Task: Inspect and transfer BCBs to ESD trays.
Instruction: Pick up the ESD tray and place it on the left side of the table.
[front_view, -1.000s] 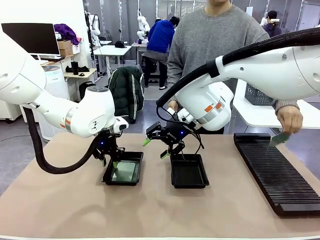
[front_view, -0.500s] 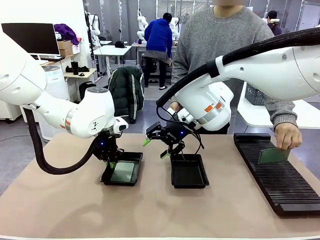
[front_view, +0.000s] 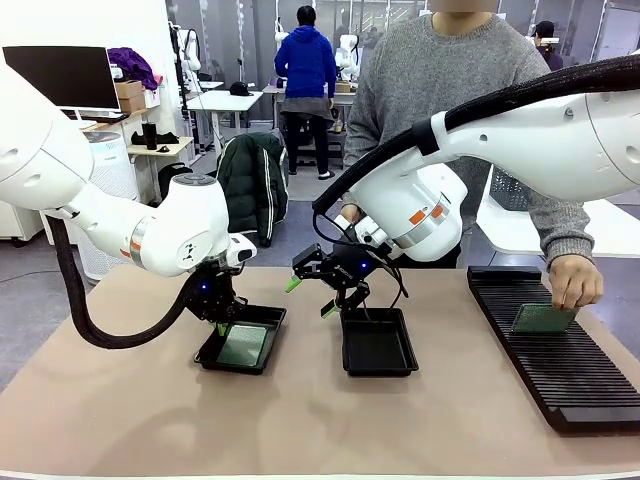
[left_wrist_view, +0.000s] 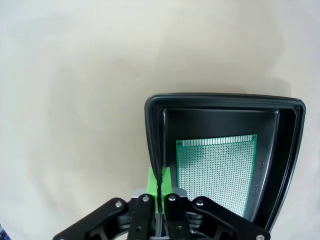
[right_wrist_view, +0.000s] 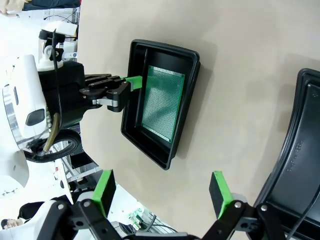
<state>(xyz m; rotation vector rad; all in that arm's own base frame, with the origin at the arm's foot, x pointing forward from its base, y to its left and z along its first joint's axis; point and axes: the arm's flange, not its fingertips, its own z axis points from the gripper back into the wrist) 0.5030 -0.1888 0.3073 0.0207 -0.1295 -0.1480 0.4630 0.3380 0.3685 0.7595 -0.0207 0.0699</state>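
Tray handling is the step in hand: the left gripper (left_wrist_view: 159, 180) has its green pads pinched together on the side wall of the left ESD tray (front_view: 262, 311), one pad inside the rim and one outside. A BCB (left_wrist_view: 217, 175) lies flat on that tray's floor, just beside the clamped wall. Whether the tray sits fully on the table (front_view: 300, 430) or has one edge raised I cannot tell. The right gripper (front_view: 322, 296) hovers with its fingers wide apart and nothing between them, off to the left of the right ESD tray (front_view: 380, 372), which looks bare inside. At the far right the person's hand (front_view: 575, 281) holds a second BCB (front_view: 543, 319) over the slotted rack (front_view: 560, 380). By my reading one board is already placed and the other tray awaits its own. The next move likely calls for the left arm to shift or tilt its tray slowly, so the loose board does not slide, while the right gripper stands ready to take the second board.
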